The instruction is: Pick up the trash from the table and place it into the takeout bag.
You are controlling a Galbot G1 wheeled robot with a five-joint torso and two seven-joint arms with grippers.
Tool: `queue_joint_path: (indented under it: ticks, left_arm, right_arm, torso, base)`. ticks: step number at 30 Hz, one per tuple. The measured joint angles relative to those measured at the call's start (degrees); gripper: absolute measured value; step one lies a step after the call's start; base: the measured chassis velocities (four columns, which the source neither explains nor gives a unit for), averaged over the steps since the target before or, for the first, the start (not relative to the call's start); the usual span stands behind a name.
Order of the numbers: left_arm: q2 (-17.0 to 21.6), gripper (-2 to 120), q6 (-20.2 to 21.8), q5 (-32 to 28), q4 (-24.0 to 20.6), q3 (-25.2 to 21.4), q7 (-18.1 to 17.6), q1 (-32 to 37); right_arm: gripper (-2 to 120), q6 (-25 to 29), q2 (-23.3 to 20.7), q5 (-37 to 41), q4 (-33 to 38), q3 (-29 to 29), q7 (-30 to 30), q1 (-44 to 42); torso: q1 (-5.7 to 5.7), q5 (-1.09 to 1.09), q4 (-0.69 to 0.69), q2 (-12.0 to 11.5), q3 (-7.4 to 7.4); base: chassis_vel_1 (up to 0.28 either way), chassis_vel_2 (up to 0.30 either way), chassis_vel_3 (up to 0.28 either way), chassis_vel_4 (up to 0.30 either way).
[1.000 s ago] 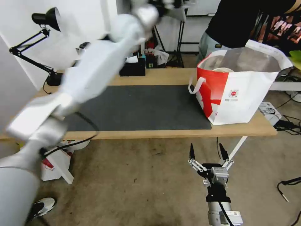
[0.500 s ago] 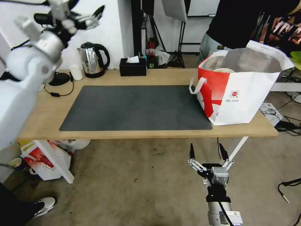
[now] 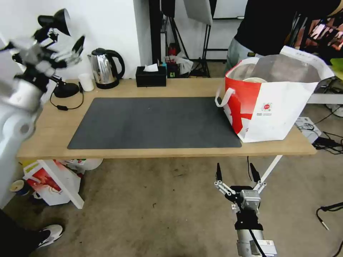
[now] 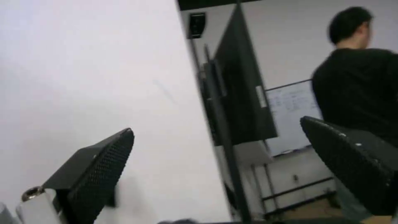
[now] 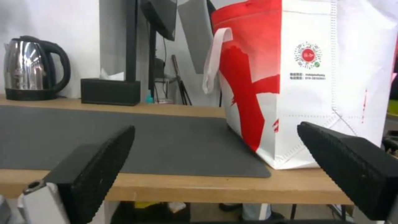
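Observation:
The takeout bag (image 3: 278, 107), white with a red side panel and foil lining, stands open on the right end of the table (image 3: 50, 132). It also shows in the right wrist view (image 5: 311, 77). A pale round rim of trash (image 3: 254, 79) peeks out inside its mouth. My left gripper (image 3: 62, 46) is raised at the far left near the lamp, open and holding nothing; in its wrist view the left gripper (image 4: 217, 127) faces the wall. My right gripper (image 3: 235, 167) is held open in front of the table's front edge, a little above the table top, and the right gripper (image 5: 216, 127) faces the bag.
A dark grey mat (image 3: 157, 121) covers the table's middle. Along the back stand a kettle (image 3: 105, 67), small white cup (image 3: 85, 82), black tissue box (image 3: 151, 76) and desk lamp (image 3: 53, 21). A person in black stands behind the bag. A red-and-white box (image 3: 53, 182) sits under the table.
My left arm has swung from across the table out to the far left and dropped a little beside the lamp. The right arm and the bag have not moved.

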Motion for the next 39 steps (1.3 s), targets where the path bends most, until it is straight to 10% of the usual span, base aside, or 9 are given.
queue_joint_path:
  ticks: [14,39]
  left_arm:
    - [-18.54,100,1.05,8.72,-13.19,-15.35,-1.71,20.35]
    - [-31.56,100,1.05,8.74,-15.72,-10.92,-0.93,31.26]
  right_arm:
    - [100,0.0,0.0,0.0,0.0,0.0,0.0,0.0]
    - [100,0.0,0.0,0.0,0.0,0.0,0.0,0.0]
  torso:
    - [0.01,0.02,-0.03,0.0,0.0]
    - [0.01,0.01,-0.04,-0.01,0.01]
  base:
    - [0.0,0.0,0.0,0.0]
    - [0.0,0.0,0.0,0.0]
